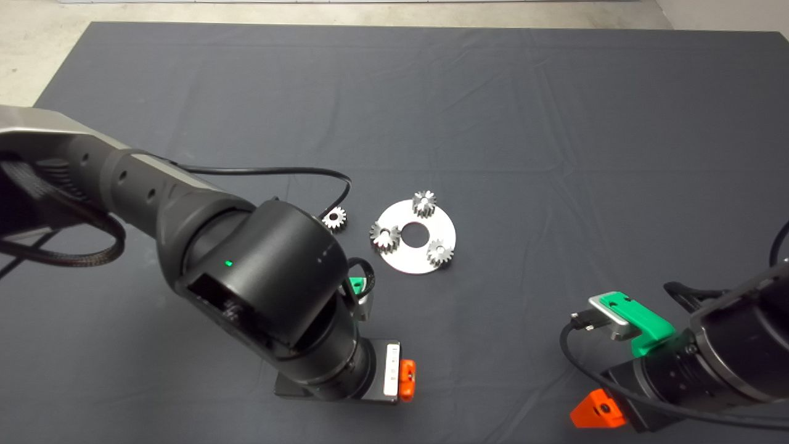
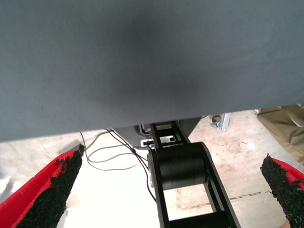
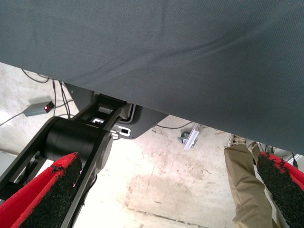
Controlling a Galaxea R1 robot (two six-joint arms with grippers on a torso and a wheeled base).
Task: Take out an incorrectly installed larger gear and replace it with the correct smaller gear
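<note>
A round silvery plate (image 1: 425, 266) lies mid-mat and carries three silvery gears. The larger gear (image 1: 385, 237) sits on the plate's left side, and two smaller ones sit at its far side (image 1: 424, 203) and near right (image 1: 440, 253). The loose smaller gear (image 1: 335, 217) lies on the mat left of the plate, beside the left arm's cable. My left gripper (image 1: 405, 378) hangs near the mat's front edge, below the plate, open and empty (image 2: 171, 160). My right gripper (image 1: 596, 412) waits at the lower right, open and empty (image 3: 169, 159).
The left arm's bulky elbow (image 1: 265, 277) and its black cable (image 1: 296, 171) lie close to the loose gear. Both wrist views show the mat's edge, the floor and the robot's black base (image 2: 180, 166). A person's leg (image 3: 247, 190) shows on the floor.
</note>
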